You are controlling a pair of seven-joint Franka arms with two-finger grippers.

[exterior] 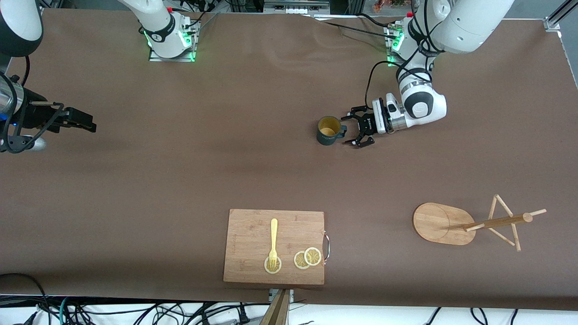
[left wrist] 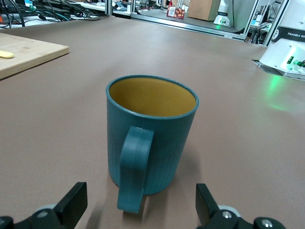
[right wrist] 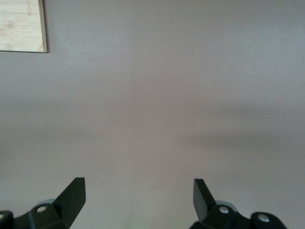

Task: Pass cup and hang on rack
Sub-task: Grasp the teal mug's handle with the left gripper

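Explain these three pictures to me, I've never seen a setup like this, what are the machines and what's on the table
Two robot arms are bolted along one edge of a brown table. The big picture looks down from a high camera facing them; the other two come from cameras on each arm's wrist.

The left end effector is open, low beside the cup, which stands upright with its handle pointing toward it. Its wrist view shows the same cup up close. Nothing is held yet.

The right end effector waits, open, over bare table.

Nearer the front camera are the rack, standing upright, and a cutting board carrying a yellow fork and three lemon slices.
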